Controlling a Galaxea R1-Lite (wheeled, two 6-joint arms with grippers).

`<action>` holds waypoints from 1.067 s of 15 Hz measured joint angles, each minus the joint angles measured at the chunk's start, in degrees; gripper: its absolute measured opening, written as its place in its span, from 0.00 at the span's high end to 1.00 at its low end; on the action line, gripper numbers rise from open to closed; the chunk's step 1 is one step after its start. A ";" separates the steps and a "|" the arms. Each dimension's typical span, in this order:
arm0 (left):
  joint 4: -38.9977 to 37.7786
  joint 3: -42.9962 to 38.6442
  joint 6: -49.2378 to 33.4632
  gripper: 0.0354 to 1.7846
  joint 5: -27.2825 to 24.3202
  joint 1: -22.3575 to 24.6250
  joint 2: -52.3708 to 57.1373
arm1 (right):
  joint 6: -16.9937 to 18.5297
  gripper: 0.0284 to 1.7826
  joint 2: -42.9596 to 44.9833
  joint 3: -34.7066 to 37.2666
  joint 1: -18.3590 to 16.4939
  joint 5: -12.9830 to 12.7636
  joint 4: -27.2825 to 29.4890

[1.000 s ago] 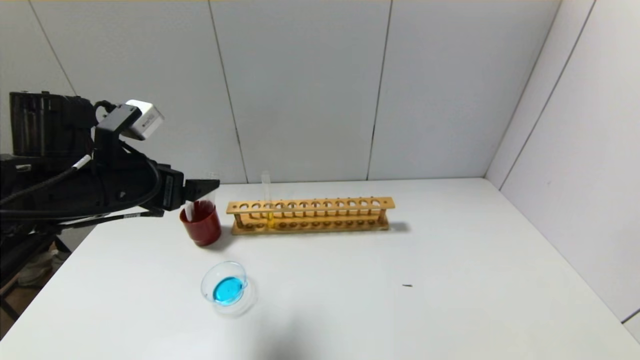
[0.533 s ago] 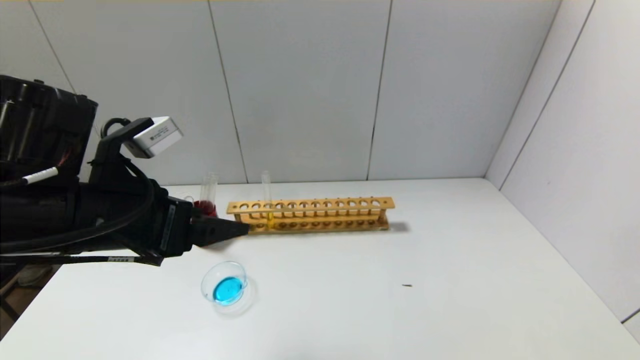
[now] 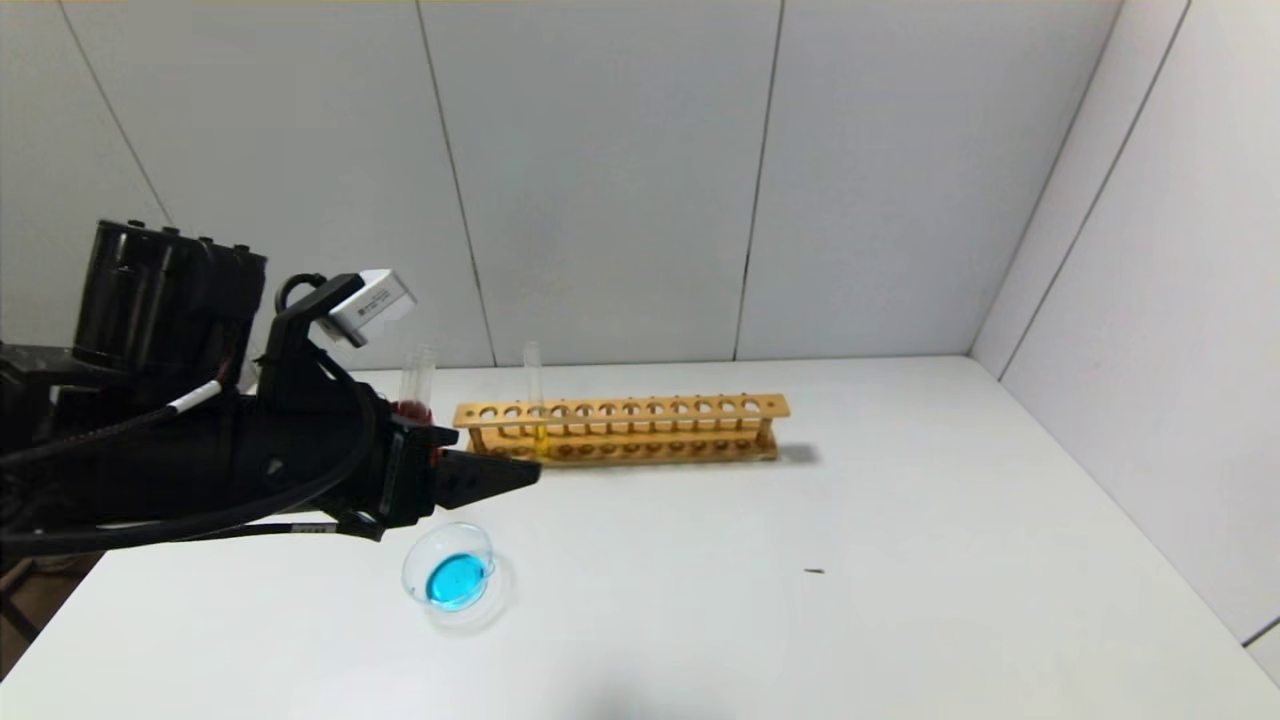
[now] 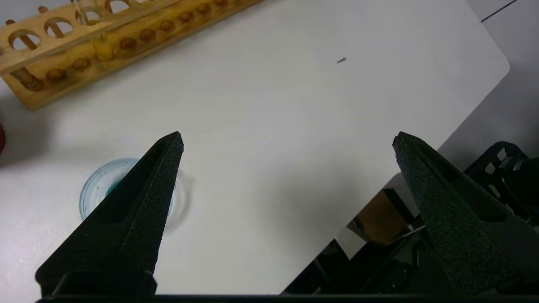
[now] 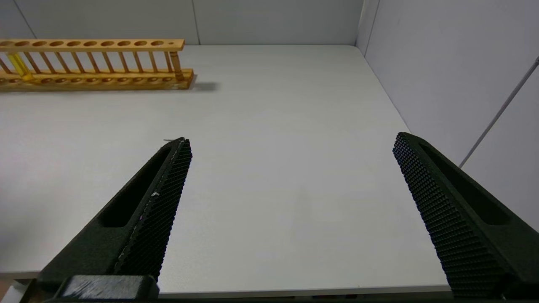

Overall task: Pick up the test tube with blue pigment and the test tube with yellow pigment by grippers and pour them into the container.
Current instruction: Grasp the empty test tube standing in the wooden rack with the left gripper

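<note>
Currently the left gripper (image 3: 520,473) hovers with jaws wide and empty above the container (image 3: 455,578), a clear glass dish holding blue liquid. Beyond the jaws, the test tube with yellow pigment (image 3: 535,400) stands upright in the wooden rack (image 3: 620,430). The head view shows the red cup (image 3: 412,411) with clear tubes. The right gripper (image 5: 290,145), rough-padded jaws wide, appears only in its wrist view over bare table (image 5: 273,176).

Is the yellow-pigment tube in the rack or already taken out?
In the rack: the yellow-pigment tube stands upright in the wooden rack; no tool touches it.
</note>
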State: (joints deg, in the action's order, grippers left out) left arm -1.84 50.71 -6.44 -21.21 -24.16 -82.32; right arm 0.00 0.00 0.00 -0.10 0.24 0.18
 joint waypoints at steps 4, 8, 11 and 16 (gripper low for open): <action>-7.63 1.38 -0.20 0.02 1.15 0.82 -7.70 | 0.00 0.02 0.00 0.00 0.00 0.00 0.00; -8.96 8.50 0.05 0.02 7.77 2.72 -17.37 | 0.00 0.02 0.00 0.00 0.00 0.00 0.00; -9.86 12.93 0.40 0.02 10.06 3.11 -22.81 | 0.00 0.02 0.00 0.00 0.00 0.00 0.00; -11.50 20.35 2.97 0.02 16.42 3.17 -30.11 | 0.00 0.02 0.00 0.00 0.00 0.00 0.00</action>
State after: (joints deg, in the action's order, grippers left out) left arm -13.34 71.06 -3.46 -4.79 -20.99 -112.43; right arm 0.00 0.00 0.00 -0.10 0.24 0.18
